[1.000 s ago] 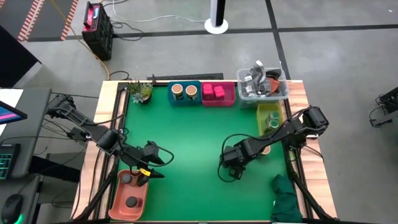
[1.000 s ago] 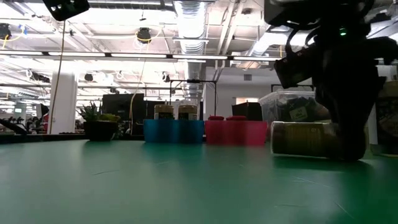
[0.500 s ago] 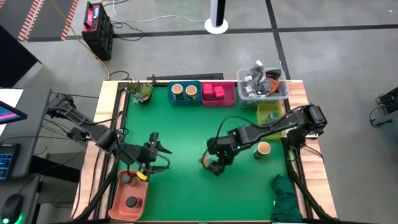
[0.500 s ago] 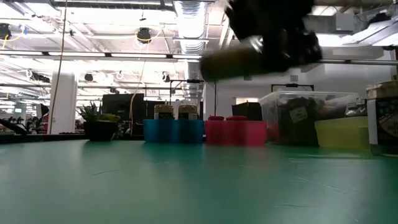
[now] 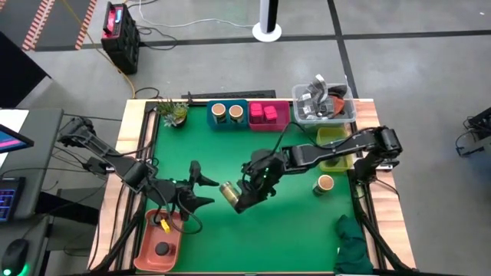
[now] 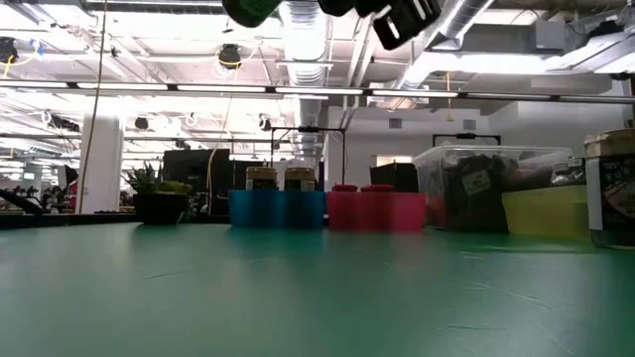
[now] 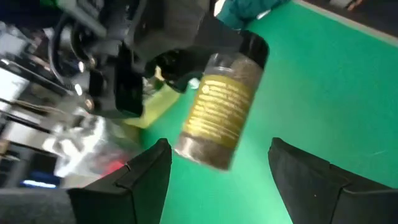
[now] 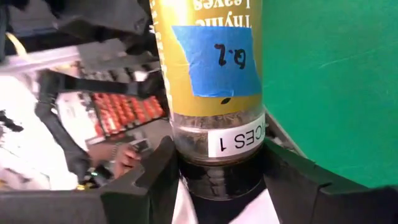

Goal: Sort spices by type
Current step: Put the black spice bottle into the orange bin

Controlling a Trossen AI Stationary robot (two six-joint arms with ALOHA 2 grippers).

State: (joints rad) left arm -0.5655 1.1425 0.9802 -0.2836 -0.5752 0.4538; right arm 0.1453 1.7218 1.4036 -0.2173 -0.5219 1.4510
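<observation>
A clear spice jar (image 7: 221,112) with a yellow label and a dark lid hangs in the air over the middle of the green table (image 5: 299,230). My right gripper (image 5: 245,193) is shut on it. My left gripper (image 5: 202,186) stands open just left of the jar's base (image 5: 227,191), one finger (image 7: 149,177) on either side of it in the left wrist view, touching nothing. In the low view only the jar (image 6: 253,10) and the right gripper (image 6: 407,15) show, at the top edge. My right gripper pinches the jar's dark lid end (image 8: 217,183) between its two fingers (image 8: 146,180). The fingers come from the table's right and lie across the jar. The jar is lifted clear, lying roughly level, with its base toward my left gripper.
Along the far edge stand a plant (image 5: 175,113), a blue bin (image 5: 228,123) with tan-topped jars, a pink bin (image 5: 268,124) with magenta packs and a clear tub (image 5: 324,113). A yellow-green bin (image 5: 331,142), a tan-topped jar (image 5: 324,184) and a green cloth (image 5: 353,245) are right; an orange tray (image 5: 157,245) near left.
My right gripper has lifted the jar off the table at the right and carried it up and toward the table's left, turning it from lying on the mat to level in the air. My left gripper has rolled about its own line and risen slightly from the orange tray.
</observation>
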